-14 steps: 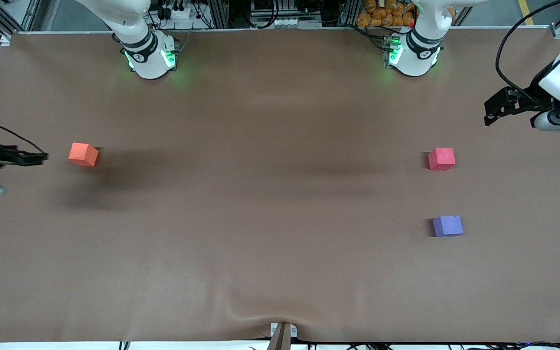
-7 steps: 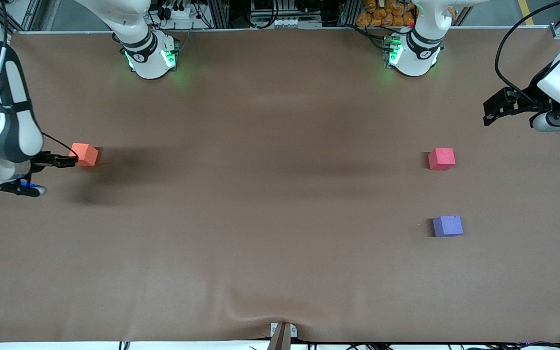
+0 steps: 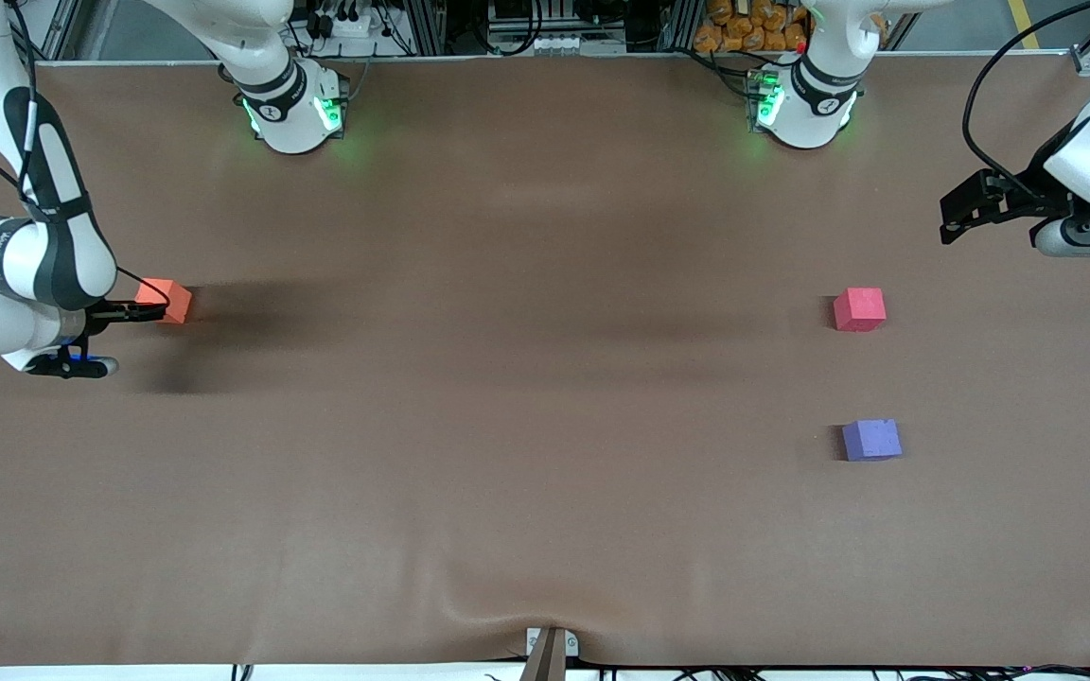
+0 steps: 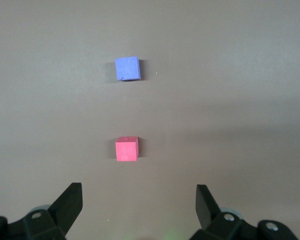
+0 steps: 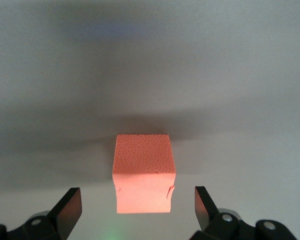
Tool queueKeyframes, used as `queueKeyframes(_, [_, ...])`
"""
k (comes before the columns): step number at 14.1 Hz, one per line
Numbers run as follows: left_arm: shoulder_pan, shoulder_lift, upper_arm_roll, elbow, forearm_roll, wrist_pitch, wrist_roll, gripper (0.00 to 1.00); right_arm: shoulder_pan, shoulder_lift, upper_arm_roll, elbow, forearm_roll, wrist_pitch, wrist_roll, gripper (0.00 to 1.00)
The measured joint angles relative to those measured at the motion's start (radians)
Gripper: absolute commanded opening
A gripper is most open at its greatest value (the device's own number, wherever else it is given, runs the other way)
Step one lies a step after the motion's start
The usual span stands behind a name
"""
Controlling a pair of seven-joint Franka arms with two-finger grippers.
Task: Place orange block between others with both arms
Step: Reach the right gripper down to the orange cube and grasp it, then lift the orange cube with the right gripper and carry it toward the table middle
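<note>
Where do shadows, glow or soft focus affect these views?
Front view: sharp; a long dark shadow stretches from the orange block toward the table's middle, and green light spills around both arm bases. Right wrist view: the orange block is crisp, the table above it hazy with a broad shadow band, and the open right gripper frames it. Left wrist view: evenly lit; the red-pink cube and purple-blue cube cast faint shadows.

Probably a robotics lab: aluminium framing (image 3: 431, 24) and cables (image 3: 990, 85) (loosely hung) edge the brown-covered table (image 3: 545, 378).
</note>
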Motion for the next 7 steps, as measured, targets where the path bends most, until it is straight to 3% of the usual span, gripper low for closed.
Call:
queueKeyframes(3, [0.0, 0.0, 0.0, 0.0, 0.0, -0.008, 0.0, 1.0, 0.0, 0.001, 0.0, -0.077, -0.007, 0.1, -0.002, 1.0])
queueKeyframes(7, [0.0, -0.005, 0.0, 0.0, 0.0, -0.018, 0.0, 1.0, -0.002, 0.001, -0.001, -0.099, -0.039, 0.119, -0.003, 1.0])
